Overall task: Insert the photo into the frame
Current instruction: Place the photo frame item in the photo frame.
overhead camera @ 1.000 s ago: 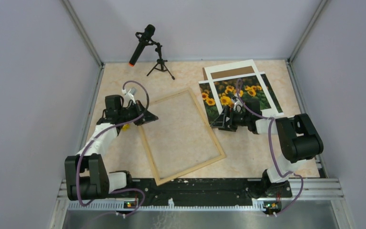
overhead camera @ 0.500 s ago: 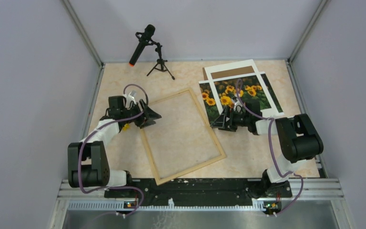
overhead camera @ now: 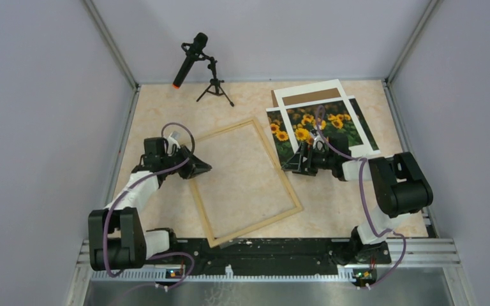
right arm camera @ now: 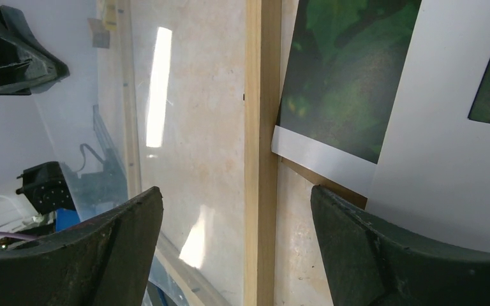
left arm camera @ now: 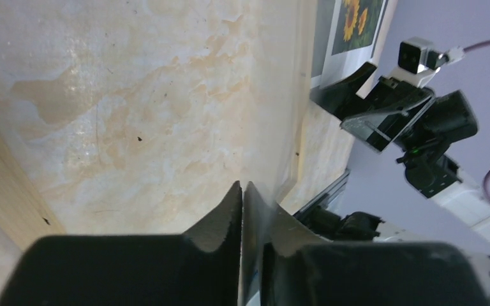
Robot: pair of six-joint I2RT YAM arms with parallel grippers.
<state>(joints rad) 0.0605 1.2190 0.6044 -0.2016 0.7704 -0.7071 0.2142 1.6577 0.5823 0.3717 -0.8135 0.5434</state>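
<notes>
Left end effector [overhead camera: 202,168] is seen lower along the left rail of the frame [overhead camera: 255,225] than a moment ago. Its fingers are nearly together, and whether anything is pinched cannot be told. The right end effector [overhead camera: 291,163] is held wide apart at the right rail, with nothing in it. A microphone [overhead camera: 188,58] is stood at the back of the desk [overhead camera: 159,102]. The photo [overhead camera: 306,124] of yellow sunflowers is laid flat just beside the frame, partly covered by a white mat [overhead camera: 356,125].
</notes>
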